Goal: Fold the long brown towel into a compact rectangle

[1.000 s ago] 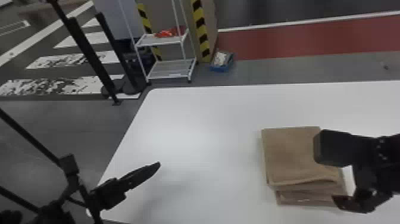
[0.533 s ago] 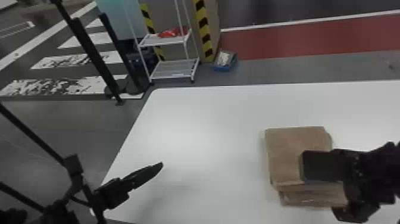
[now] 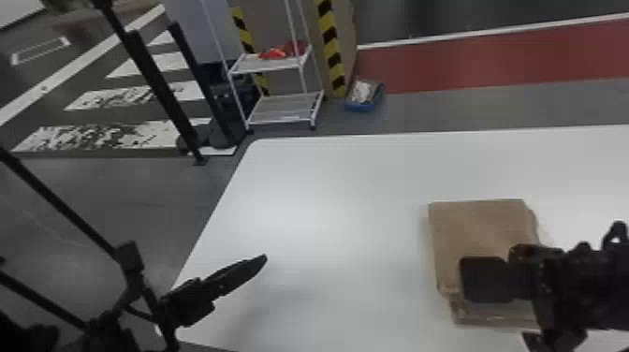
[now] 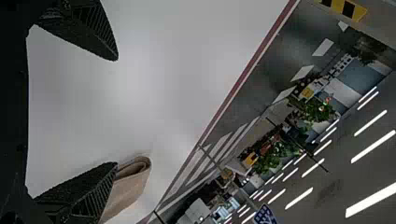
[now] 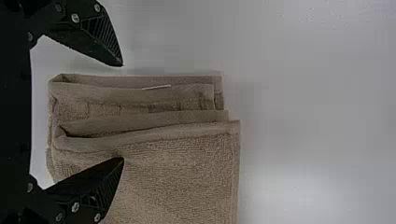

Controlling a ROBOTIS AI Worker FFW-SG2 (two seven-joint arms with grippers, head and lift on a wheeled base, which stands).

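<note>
The brown towel (image 3: 477, 229) lies folded in a layered stack on the right part of the white table, its near layers sticking out below the top one. Over its near right part is my right gripper (image 3: 505, 309). In the right wrist view the right gripper (image 5: 123, 112) is open, one finger over the towel (image 5: 187, 172), the other beyond its layered edge. My left gripper (image 3: 264, 260) is parked above the table's left part, well away from the towel. The left wrist view has the left gripper (image 4: 117, 112) open with nothing between its fingers, the towel (image 4: 128, 186) farther off behind one.
The white table (image 3: 327, 187) has its left edge running beside my left arm. Beyond its far edge stand a white shelf rack (image 3: 285, 107) and a blue bin (image 3: 362, 100) on the floor. Black posts (image 3: 159, 84) rise at the far left.
My right gripper has shifted left and toward the near side over the towel. The towel's stack looks the same, and the left arm has stayed in place.
</note>
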